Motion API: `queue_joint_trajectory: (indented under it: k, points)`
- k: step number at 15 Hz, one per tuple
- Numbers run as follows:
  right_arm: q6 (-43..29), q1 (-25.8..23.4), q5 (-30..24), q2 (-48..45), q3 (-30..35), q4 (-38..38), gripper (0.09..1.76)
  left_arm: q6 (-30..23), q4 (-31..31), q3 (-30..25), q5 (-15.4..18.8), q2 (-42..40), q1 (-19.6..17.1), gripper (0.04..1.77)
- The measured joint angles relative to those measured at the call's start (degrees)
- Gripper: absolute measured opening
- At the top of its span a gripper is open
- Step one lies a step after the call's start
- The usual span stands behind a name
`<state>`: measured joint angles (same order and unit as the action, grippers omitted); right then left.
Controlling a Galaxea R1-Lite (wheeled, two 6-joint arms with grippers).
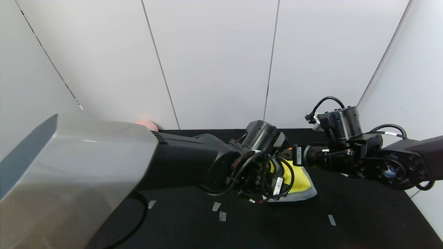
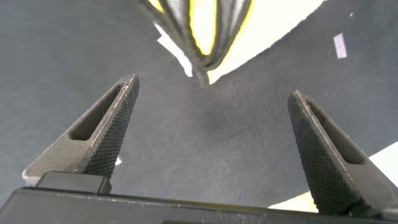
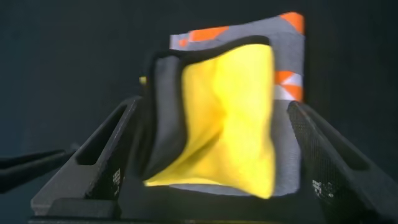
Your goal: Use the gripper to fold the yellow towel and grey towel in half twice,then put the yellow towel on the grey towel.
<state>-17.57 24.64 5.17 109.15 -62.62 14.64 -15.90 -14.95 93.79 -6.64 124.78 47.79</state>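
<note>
The yellow towel lies folded and a little rumpled on top of the folded grey towel, whose orange marks show at its far end. One dark grey fold of the yellow towel's reverse curls up along one side. My right gripper hovers over the pile, open, with a finger on either side of the yellow towel and not pinching it. My left gripper is open over bare black table, with a corner of the yellow towel just beyond its fingertips. In the head view both wrists crowd over the pile and hide its left part.
The towels sit mid-table on a black cloth-covered table. White tape marks dot the front area. A pink object sits at the back left against the white wall. My left upper arm fills the lower left.
</note>
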Motion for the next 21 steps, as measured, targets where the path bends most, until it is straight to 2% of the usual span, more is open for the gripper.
queue_joint_trajectory:
  k: [6,12,14,17,21]
  points:
    - [-0.35,2.4,0.55,-2.97,1.19,-1.26,1.7,-0.41,-0.11,-6.42,0.07,-9.62,-3.5,1.7]
    - [-0.33,2.49,0.84,-13.24,8.48,-5.62,1.7,0.0,0.28,-20.07,-1.34,-23.77,-3.96,1.71]
    - [-0.2,2.49,0.85,-17.9,11.97,-6.02,1.7,0.06,0.45,-24.55,-3.29,-28.94,-3.96,1.71]
    - [0.55,2.62,0.88,-24.37,14.7,-11.41,1.7,0.13,0.33,-29.44,-5.73,-36.3,-3.94,1.71]
    - [0.68,2.67,0.88,-32.76,15.69,-18.49,1.7,0.35,-0.67,-33.74,-6.29,-45.84,-4.38,1.71]
